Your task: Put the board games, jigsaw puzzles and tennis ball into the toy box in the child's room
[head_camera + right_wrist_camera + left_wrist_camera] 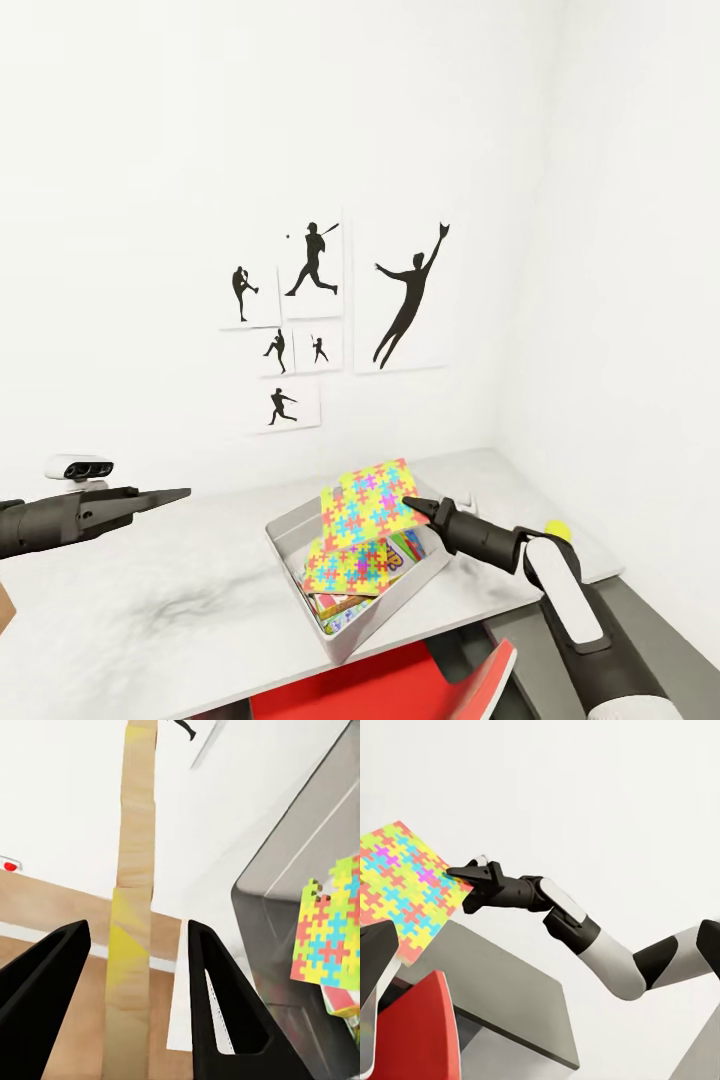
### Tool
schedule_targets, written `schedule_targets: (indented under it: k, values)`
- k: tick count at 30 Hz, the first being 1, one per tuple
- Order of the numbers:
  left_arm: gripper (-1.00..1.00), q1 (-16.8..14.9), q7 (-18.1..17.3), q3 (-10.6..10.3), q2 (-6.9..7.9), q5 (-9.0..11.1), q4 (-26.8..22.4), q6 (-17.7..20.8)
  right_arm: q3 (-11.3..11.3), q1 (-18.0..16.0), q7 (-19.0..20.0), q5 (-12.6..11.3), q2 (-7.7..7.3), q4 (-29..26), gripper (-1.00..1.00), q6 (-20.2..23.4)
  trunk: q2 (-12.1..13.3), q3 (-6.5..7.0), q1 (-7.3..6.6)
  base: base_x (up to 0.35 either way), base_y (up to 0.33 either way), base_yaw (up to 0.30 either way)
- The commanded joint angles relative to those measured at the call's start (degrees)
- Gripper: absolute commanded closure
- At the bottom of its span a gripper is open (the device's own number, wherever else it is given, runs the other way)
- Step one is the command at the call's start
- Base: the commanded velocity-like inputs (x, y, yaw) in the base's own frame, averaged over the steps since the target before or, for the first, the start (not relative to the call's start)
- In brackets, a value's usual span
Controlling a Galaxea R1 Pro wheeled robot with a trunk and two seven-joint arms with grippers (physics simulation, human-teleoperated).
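While pinching a jigsaw puzzle [368, 495], right hand [408, 503] hovers.

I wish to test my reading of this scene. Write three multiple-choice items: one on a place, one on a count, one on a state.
1. Where is the tennis ball?
A. In the toy box
B. On the table, outside the toy box
C. In the left gripper

2. How many black silhouette prints hang on the wall?
A. Three
B. Four
C. Six

3. How is the jigsaw puzzle at the right gripper?
A. Held tilted over the toy box
B. Flat on the table
C. On the floor

Key:
1 B: the tennis ball lies on the table, beyond the toy box.
2 C: six silhouette prints show.
3 A: the right gripper pinches the jigsaw puzzle by its edge.
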Motion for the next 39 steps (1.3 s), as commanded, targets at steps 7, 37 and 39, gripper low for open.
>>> schedule_targets:
  k: [7, 37, 39]
  values:
    - [-1.0, -0.01, -0.22, -0.04, -1.11, -0.13, 0.04, 0.64, 0.49, -8.84, -0.15, 2.49, -0.47, 13.42, 1.0, 0.56, -0.04, -0.03, 0.02, 0.0, 0.0, 0.0]
    - [-1.0, -0.01, -0.22, -0.05, -1.83, -0.18, 0.09, 0.67, 2.64, -16.99, -0.39, 13.77, 1.14, 27.67, 1.0, 0.75, -0.04, -0.03, 0.02, 0.0, 0.0, 0.0]
    - [-1.0, -0.01, -0.22, -0.05, -1.83, -0.18, 0.09, 0.67, 2.7, -17.04, -0.4, 14.22, 1.35, 27.68, 1.0, 0.73, -0.04, -0.03, 0.02, 0.0, 0.0, 0.0]
